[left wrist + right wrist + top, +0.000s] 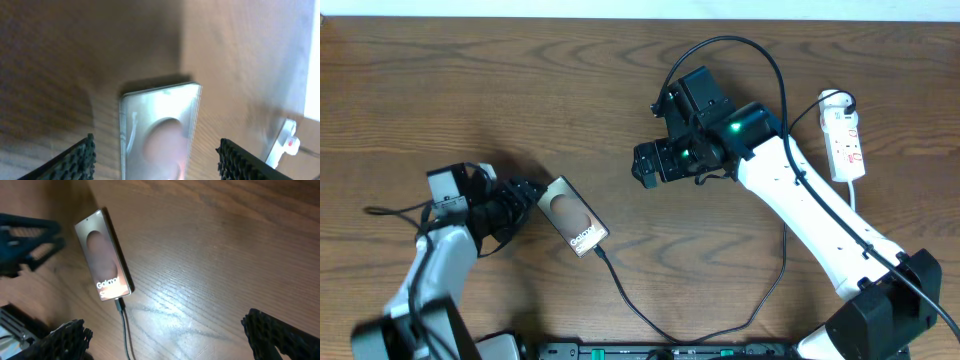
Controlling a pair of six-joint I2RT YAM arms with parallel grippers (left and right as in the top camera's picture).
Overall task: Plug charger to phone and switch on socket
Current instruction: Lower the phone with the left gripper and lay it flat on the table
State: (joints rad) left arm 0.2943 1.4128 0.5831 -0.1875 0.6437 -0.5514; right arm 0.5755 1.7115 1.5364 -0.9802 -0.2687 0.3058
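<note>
The phone (573,217) lies flat on the wooden table, screen up, with its "Galaxy" text at the lower right end. The charger cable (630,297) has its tip in the phone's lower end and runs to the front edge; the right wrist view shows the phone (103,254) and the plugged tip (120,305). My left gripper (527,192) is open at the phone's upper left end, its fingers on either side of the phone (159,131) without touching. My right gripper (646,165) is open and empty, above the table to the phone's right. The socket (846,140) lies at the far right.
The white power strip also shows at the right edge of the left wrist view (285,142). A thick black robot cable (775,70) loops over the right arm. A dark rail (650,352) runs along the table's front edge.
</note>
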